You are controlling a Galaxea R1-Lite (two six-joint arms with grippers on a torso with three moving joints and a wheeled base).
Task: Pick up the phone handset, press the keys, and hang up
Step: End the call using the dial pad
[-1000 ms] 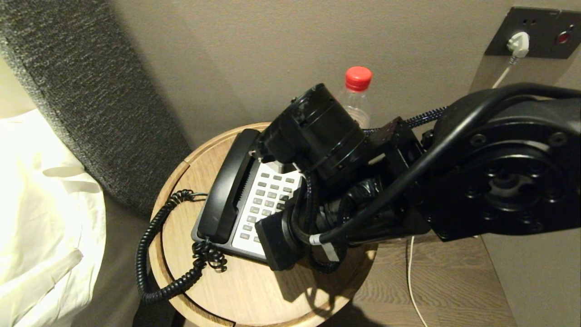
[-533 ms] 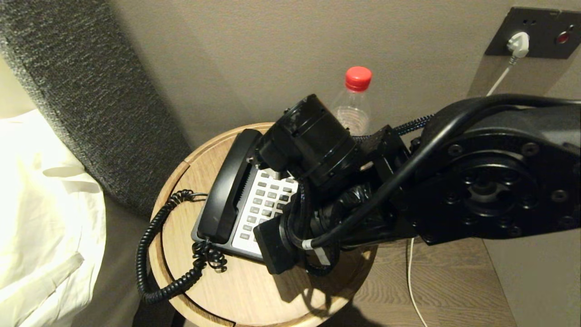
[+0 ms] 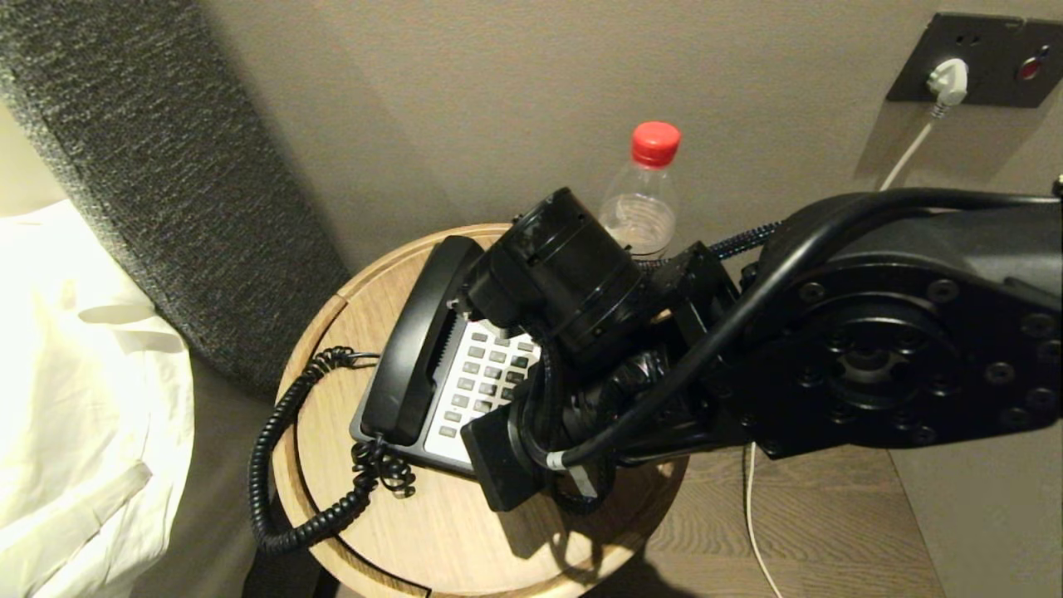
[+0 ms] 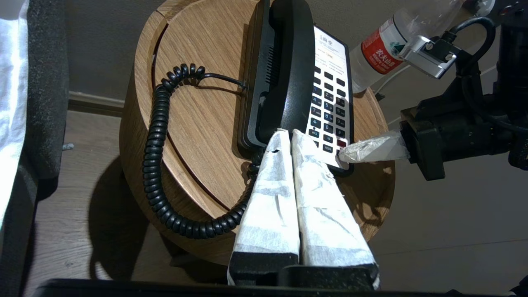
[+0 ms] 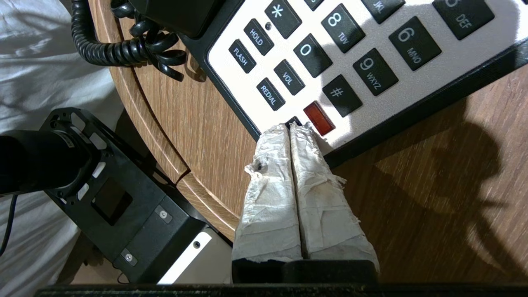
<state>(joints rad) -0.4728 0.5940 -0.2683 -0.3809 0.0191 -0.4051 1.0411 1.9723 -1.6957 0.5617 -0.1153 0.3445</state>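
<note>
Right end effector [image 5: 291, 128], fingers pressed together to poke, at the keys' [image 5: 326, 62] near edge; phone handset [image 3: 419, 340] cradled beside them.

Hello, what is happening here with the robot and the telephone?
The right gripper, shut, has its tips at the near edge of the keys, beside the red button. The phone handset lies in its cradle on the round wooden table. The left gripper, also shut, is held back short of the table's near edge, holding nothing.
</note>
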